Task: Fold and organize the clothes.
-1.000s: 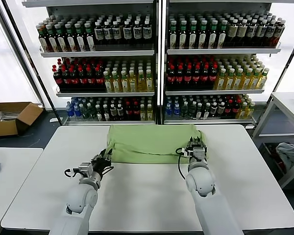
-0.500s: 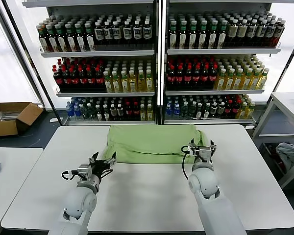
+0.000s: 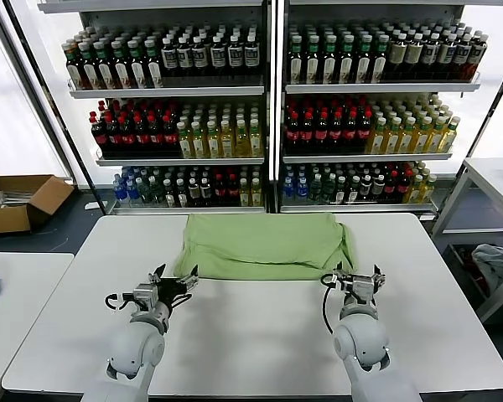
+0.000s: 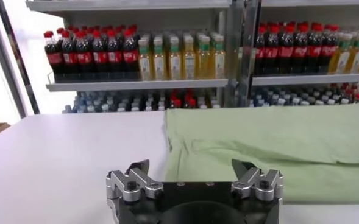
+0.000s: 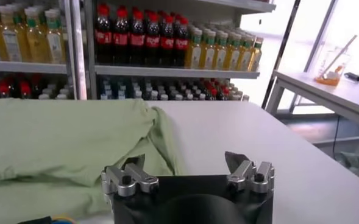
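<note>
- Nearest you, your left gripper (image 3: 174, 277) hovers just above the smooth white rounded-corner table (image 3: 251, 352), its dark metal fingers spread wide with nothing between them; it sits just short of the cloth's near left corner, not touching it.
- Your right gripper (image 3: 357, 275) hangs over the table at the near right, jaws likewise wide apart and empty, just beside the cloth's right corner but clear of it.
- From the left wrist view, that gripper (image 4: 194, 173) shows two notched, silver-capped fingertips (image 4: 138, 170) on a black housing, with mostly green cloth in view between them and the cloth's left edge near the left fingertip.
- From the right wrist view, the same kind of gripper (image 5: 187, 165) stands open before the cloth's crumpled corner.
- Beyond both grippers lies the soft light yellow-green folded shirt (image 3: 264, 245), a wide, roughly rectangular stack on the far half of the table, plain side up. Its surface is matte with gentle wrinkles, the near edge shows layered folds, and the right end bunches into a loose lump.
- Farthest off, behind the table, stand white metal shelves (image 3: 268, 88) packed with rows of plastic drink bottles (image 3: 335, 126), dark, red-capped, yellow and green.
- A brown cardboard box (image 3: 21, 201) sits on the floor at the far left.
</note>
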`<act>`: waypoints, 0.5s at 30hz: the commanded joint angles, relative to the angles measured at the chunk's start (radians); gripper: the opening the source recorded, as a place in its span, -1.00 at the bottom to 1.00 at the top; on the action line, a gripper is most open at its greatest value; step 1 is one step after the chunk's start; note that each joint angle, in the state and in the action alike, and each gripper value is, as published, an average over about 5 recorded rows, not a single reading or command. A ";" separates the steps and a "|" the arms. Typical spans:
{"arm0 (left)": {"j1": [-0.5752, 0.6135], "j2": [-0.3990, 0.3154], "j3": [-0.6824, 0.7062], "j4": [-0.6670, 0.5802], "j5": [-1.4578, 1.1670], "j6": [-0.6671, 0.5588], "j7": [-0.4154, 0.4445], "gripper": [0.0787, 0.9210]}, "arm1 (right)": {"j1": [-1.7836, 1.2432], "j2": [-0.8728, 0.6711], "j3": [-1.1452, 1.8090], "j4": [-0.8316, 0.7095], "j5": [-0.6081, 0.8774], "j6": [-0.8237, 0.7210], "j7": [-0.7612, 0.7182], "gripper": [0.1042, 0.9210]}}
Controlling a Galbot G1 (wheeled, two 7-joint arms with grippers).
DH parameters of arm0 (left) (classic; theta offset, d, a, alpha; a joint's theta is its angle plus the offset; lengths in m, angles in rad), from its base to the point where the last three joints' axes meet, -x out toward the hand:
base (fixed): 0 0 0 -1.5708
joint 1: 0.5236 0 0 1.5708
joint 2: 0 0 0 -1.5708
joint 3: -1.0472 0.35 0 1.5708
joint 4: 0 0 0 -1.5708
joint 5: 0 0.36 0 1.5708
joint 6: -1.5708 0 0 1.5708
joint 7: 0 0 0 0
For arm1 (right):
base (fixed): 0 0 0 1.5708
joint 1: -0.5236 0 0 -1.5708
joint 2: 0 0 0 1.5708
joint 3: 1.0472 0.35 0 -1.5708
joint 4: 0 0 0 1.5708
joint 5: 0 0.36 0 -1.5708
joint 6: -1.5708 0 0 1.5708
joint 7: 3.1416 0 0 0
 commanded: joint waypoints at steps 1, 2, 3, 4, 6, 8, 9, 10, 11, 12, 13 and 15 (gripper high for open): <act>-0.033 0.003 -0.002 0.076 0.008 0.014 -0.002 0.77 | 0.014 -0.001 0.009 -0.057 0.001 -0.004 0.003 0.76; -0.039 0.003 -0.003 0.087 0.008 0.014 -0.002 0.77 | 0.024 0.001 0.009 -0.070 0.001 -0.004 0.001 0.76; -0.045 0.002 -0.003 0.097 0.008 0.013 -0.002 0.77 | 0.035 0.003 0.010 -0.085 0.001 -0.003 -0.002 0.76; -0.051 0.002 -0.004 0.108 0.009 0.013 -0.002 0.77 | 0.044 0.006 0.010 -0.095 0.002 -0.002 -0.005 0.76; -0.059 0.001 -0.006 0.126 0.009 0.013 -0.003 0.77 | 0.059 0.010 0.011 -0.116 0.003 0.001 -0.010 0.76; -0.064 0.000 -0.008 0.139 0.008 0.012 -0.002 0.77 | 0.067 0.013 0.011 -0.127 0.005 0.002 -0.014 0.76; -0.066 0.000 -0.008 0.143 0.008 0.012 -0.002 0.77 | 0.069 0.014 0.010 -0.130 0.006 0.003 -0.015 0.76; -0.066 0.001 -0.008 0.147 0.008 0.012 -0.002 0.77 | 0.070 0.014 0.009 -0.132 0.006 0.003 -0.017 0.76; -0.067 0.001 -0.008 0.149 0.009 0.012 -0.001 0.77 | 0.071 0.015 0.007 -0.133 0.006 0.003 -0.018 0.76; -0.067 0.001 -0.007 0.151 0.010 0.012 -0.001 0.77 | 0.072 0.015 0.006 -0.134 0.005 0.003 -0.019 0.76; -0.067 0.002 -0.007 0.153 0.011 0.013 -0.001 0.77 | 0.073 0.015 0.005 -0.136 0.005 0.003 -0.020 0.76; -0.068 0.001 -0.005 0.157 0.016 0.017 -0.001 0.77 | 0.074 0.016 0.003 -0.141 0.004 0.003 -0.022 0.73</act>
